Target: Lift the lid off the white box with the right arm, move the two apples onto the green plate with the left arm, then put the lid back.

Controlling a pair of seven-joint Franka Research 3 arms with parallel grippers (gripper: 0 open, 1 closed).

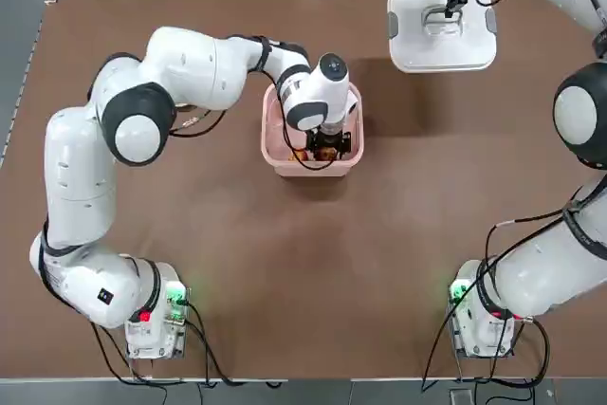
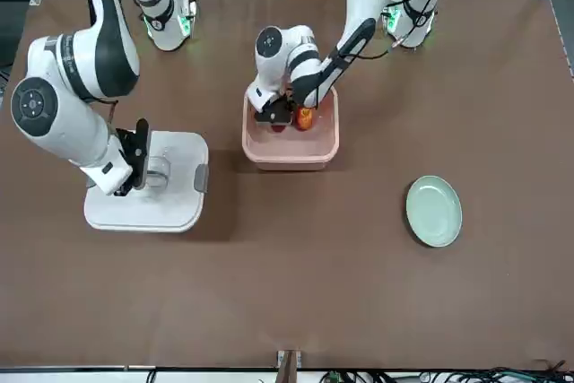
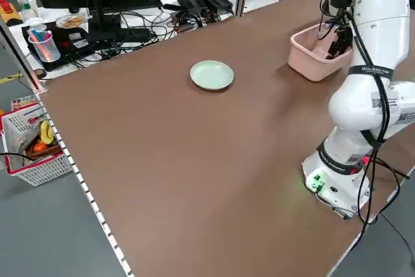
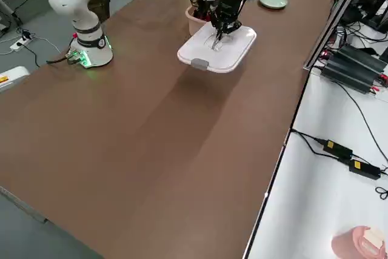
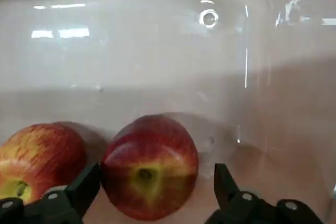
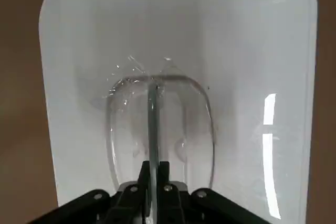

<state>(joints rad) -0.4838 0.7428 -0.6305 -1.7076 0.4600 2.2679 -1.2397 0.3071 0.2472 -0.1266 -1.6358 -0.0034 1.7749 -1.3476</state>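
My left gripper [image 5: 152, 184] sits inside the box [image 1: 277, 152], fingers open around one apple [image 5: 149, 165]. The second apple [image 5: 39, 156] crowds one finger; the walls hem me in. Bare table lies between box and green plate [image 2: 434, 211].

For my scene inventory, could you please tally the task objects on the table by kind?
Small round red apples: 2, both in the box
Pink rectangular plastic box: 1
White square plastic lid: 1, held up by my right gripper
Round pale mint-green plate: 1, bare
Total: 5
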